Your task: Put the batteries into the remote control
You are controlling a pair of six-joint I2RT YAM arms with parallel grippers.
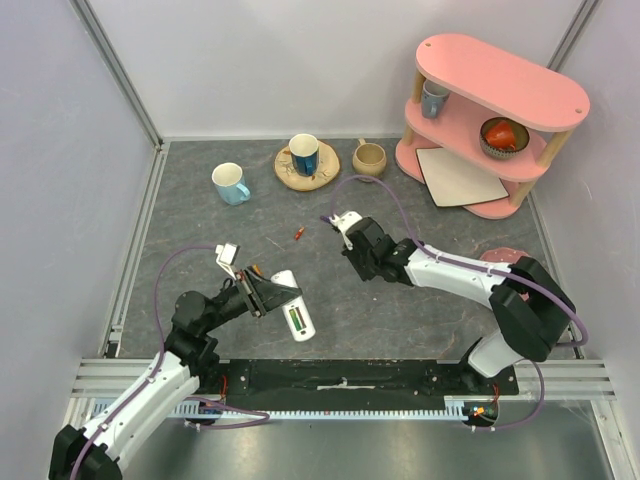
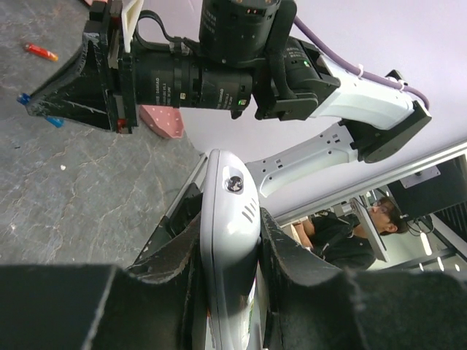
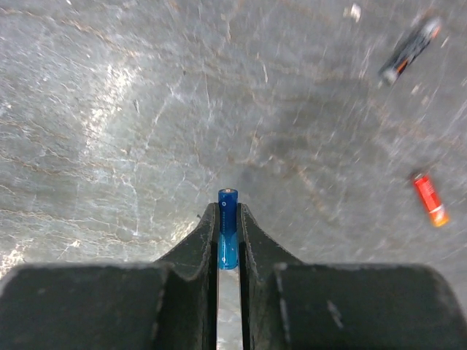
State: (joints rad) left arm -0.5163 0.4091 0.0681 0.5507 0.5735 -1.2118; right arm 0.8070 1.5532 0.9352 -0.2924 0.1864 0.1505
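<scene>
table mid: free | obst: red battery, white mug far

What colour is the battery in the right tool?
Blue; the thin battery shows best in right wrist view.

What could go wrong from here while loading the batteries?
1. The blue battery sits in a thin pinch between the right fingers; pressed against the remote, it may twist or slip.
2. The left fingers clamp the remote at one end, so a push may tilt it.
3. The red battery lies loose and could roll if bumped.
</scene>
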